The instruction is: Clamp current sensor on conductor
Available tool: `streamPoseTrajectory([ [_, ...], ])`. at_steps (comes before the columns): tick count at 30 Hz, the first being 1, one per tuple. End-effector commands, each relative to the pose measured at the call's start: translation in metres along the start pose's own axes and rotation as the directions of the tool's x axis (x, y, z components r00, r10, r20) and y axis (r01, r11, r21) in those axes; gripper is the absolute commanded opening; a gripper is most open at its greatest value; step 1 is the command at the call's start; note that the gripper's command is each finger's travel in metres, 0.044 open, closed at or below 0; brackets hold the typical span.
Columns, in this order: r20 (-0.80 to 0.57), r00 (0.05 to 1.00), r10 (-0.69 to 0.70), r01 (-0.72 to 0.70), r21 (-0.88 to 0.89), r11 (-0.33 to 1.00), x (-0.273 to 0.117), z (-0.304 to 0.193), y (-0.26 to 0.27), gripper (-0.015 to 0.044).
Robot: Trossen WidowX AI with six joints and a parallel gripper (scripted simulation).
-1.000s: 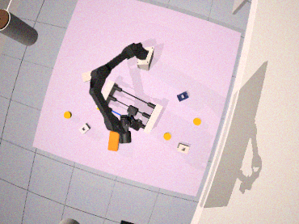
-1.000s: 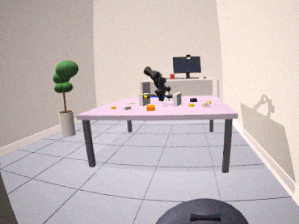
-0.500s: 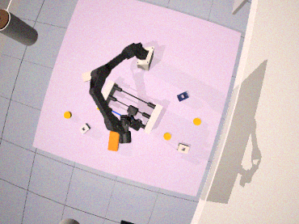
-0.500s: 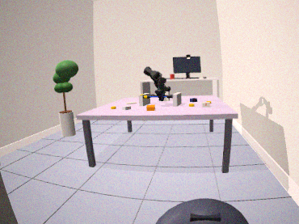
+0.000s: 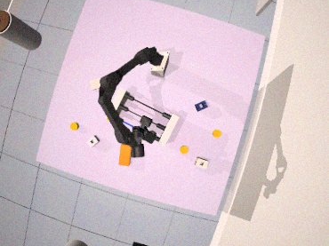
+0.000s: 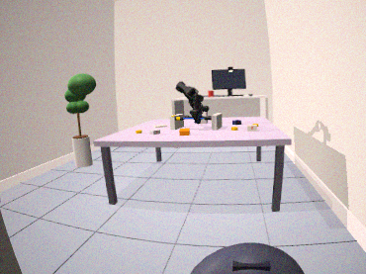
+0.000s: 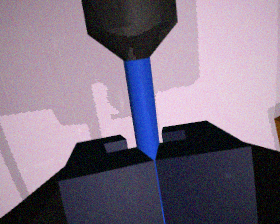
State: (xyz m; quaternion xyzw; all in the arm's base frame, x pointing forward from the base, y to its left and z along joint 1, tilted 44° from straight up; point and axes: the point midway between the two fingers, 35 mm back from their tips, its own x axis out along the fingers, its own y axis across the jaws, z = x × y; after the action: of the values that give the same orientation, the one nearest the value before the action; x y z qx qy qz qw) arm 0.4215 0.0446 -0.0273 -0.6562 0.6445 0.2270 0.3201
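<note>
The blue conductor (image 7: 142,100) (image 5: 128,123) runs down the middle of the wrist view from a black sleeve (image 7: 130,25) to the gripper. The dark sensor (image 7: 107,200) is around it, its two halves meeting at a narrow seam with a thin blue line in it. My gripper (image 7: 147,157) (image 5: 143,129) (image 6: 199,120) is at the conductor between the two pale end blocks, its fingers standing wide on the sensor's sides. The sensor is hidden by the arm in the top and exterior views. Its arrow and latch and the LOAD marking cannot be made out.
Other black rods run between the pale end blocks (image 5: 169,130) (image 6: 217,122). An orange block (image 5: 124,154) (image 6: 184,132) lies close beside the gripper. A navy box (image 5: 203,104), white boxes (image 5: 201,162) (image 5: 92,140) and yellow discs (image 5: 184,149) (image 5: 216,133) (image 5: 74,126) lie around the rack.
</note>
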Motion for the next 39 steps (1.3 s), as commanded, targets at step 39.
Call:
streamPoseTrajectory([
  [39,0.029,0.933,-0.359,0.360,0.004,0.933,0.002,0.011,-0.008,0.0427],
])
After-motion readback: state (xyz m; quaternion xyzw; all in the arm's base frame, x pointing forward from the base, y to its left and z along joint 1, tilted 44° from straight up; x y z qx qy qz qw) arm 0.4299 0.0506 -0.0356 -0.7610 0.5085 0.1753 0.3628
